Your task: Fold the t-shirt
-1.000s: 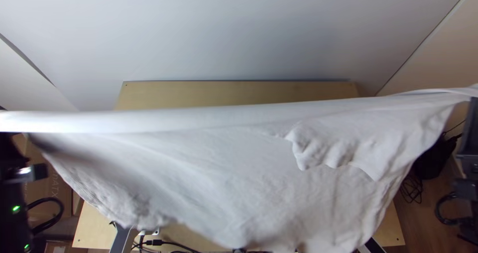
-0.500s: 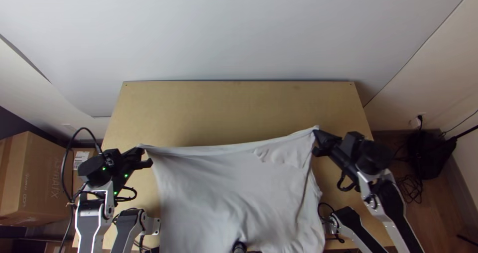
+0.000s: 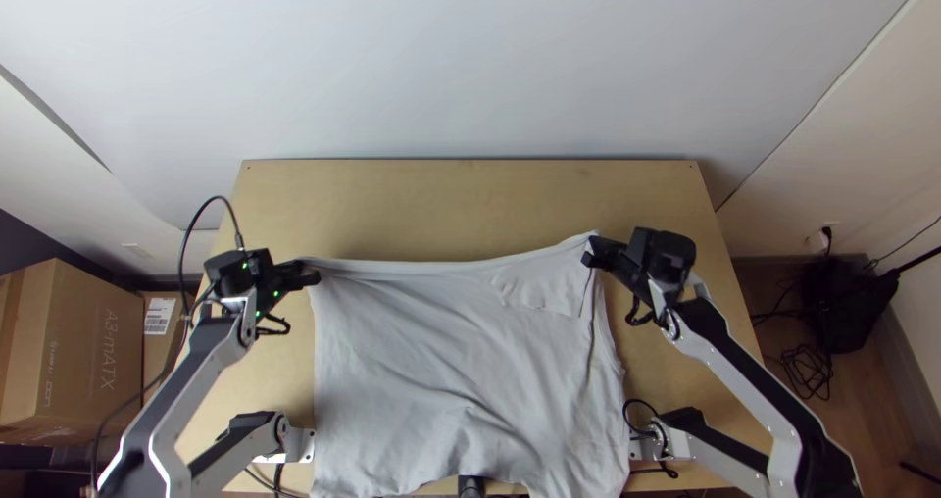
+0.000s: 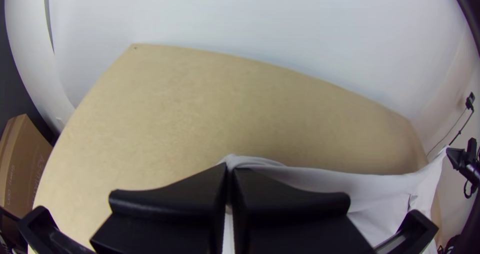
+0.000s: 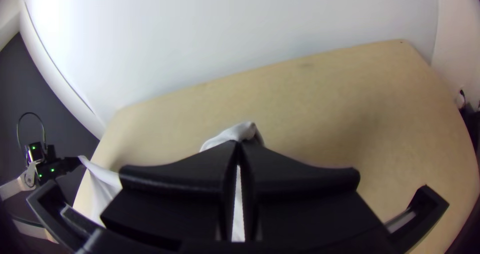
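The white t-shirt (image 3: 441, 361) is held up at 2 upper corners: 1 is clenched in the left jaws (image 3: 312, 273), 1 in the right jaws (image 3: 590, 251). The cloth is stretched between them, above the bench (image 3: 470, 204).

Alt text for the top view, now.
Two robot grippers, left and right, hold a light t-shirt by its far corners, spread between them over a wooden table, the near end draping toward the table's near edge.

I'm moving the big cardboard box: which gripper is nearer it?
Left: the left gripper pinches the shirt at the corner nearer the box; the right gripper pinches the far corner.
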Available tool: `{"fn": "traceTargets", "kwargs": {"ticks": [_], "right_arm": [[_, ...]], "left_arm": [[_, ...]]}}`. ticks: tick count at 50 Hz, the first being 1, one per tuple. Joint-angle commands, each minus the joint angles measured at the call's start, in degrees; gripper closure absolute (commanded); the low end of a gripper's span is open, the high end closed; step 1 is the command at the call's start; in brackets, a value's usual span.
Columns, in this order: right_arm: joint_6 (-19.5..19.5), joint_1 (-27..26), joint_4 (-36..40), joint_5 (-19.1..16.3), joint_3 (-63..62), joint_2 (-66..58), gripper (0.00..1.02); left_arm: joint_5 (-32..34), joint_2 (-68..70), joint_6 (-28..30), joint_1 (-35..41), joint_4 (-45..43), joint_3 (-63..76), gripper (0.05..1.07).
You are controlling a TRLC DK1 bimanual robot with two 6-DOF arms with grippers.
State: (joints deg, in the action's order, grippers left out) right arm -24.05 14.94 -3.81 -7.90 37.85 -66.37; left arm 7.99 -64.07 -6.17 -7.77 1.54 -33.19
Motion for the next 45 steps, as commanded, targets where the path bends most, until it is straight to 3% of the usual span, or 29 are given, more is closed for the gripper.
{"fn": "traceTargets", "kwargs": {"ticks": [1,10,25,45], "right_arm": [[-1.0,-1.2,-2.6,0.0,5.7,-6.8,1.00],[-0.8,-3.1,-6.6,-0.1,12.1,-18.0,1.00],[-0.7,-6.1,-6.1,-1.2,26.1,-32.9,1.00],[-1.3,-7.4,3.9,-1.5,50.0,-52.5,1.00]], "left_arm": [[0.2,-8.0,0.5,-0.7,-2.7,-7.0,1.05],[0.4,-20.8,0.5,-0.8,-4.9,-16.7,1.05],[0.9,-38.0,0.5,-0.5,-3.9,-33.4,1.05],[0.4,-54.6,-0.3,1.9,0.8,-52.7,1.05]]}}
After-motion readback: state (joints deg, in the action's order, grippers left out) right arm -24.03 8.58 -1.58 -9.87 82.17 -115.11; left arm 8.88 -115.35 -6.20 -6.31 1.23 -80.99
